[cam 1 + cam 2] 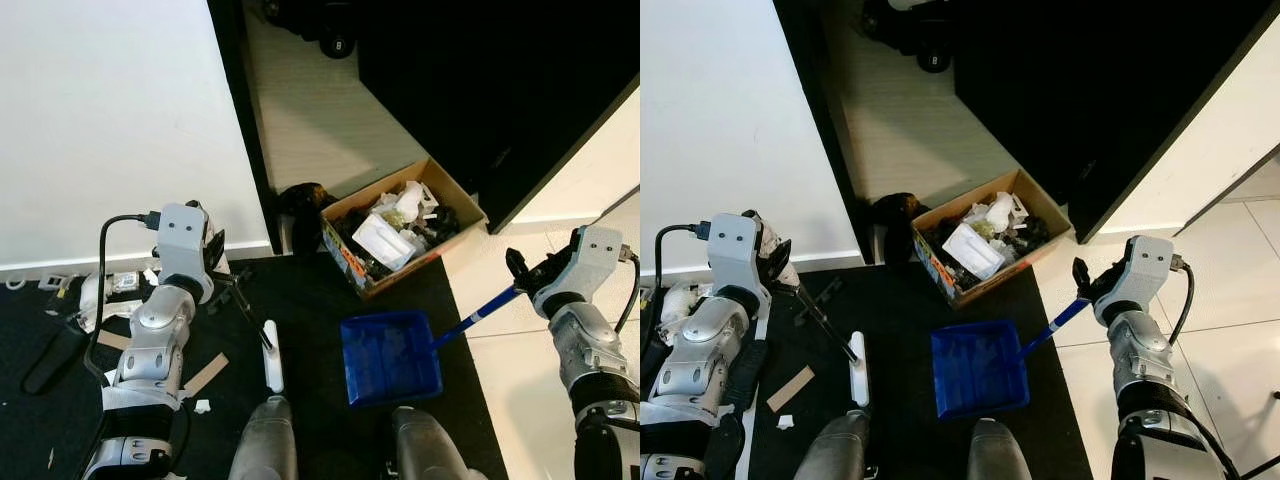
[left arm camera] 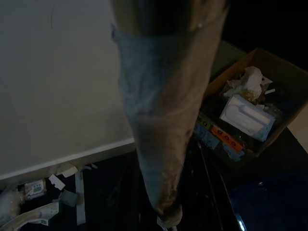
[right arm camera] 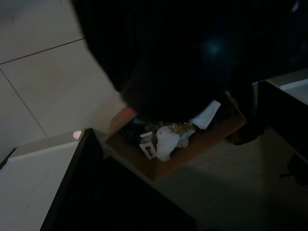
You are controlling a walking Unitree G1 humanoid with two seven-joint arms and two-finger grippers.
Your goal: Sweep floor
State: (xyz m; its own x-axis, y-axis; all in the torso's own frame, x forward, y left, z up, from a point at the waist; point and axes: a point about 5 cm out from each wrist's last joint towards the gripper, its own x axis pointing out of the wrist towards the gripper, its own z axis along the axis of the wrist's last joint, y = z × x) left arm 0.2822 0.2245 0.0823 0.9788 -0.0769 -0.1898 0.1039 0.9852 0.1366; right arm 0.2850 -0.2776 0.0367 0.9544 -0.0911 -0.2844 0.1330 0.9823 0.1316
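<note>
Head views, dustpan: the blue dustpan lies flat on the black mat, just in front of the robot's feet, its blue handle running up to the right gripper.
Head views, right arm: bent at the elbow and raised over the pale tile floor; its black fingers are pinched on the handle's end.
Head views, broom: the left gripper clasps a thin dark broom stick that slants down to a white head resting on the mat.
Head views, left arm: forearm upright, wrist near the white wall.
Head views, litter: paper scraps and a cardboard strip beside the left arm.
Head views, box: cardboard box full of rubbish, at the mat's far edge.
Left wrist view: the box's printed side and the broom stick, blurred and close.
Right wrist view: very dark; the box seen from its other side.
</note>
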